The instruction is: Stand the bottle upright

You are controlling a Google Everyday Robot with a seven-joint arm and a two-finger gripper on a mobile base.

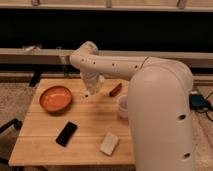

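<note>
My gripper (90,91) hangs from the white arm (107,65) and points down at the far middle of the wooden table (85,145), just right of the orange bowl (56,98). I cannot make out the small white bottle as a separate thing. It is either hidden by the gripper or lost against its white end.
A black phone (66,133) lies at the front left. A flat pale block (109,143) lies at the front middle. A translucent cup (122,106) stands by the arm's large body (165,125), which covers the table's right side. A small reddish object (115,90) lies at the back.
</note>
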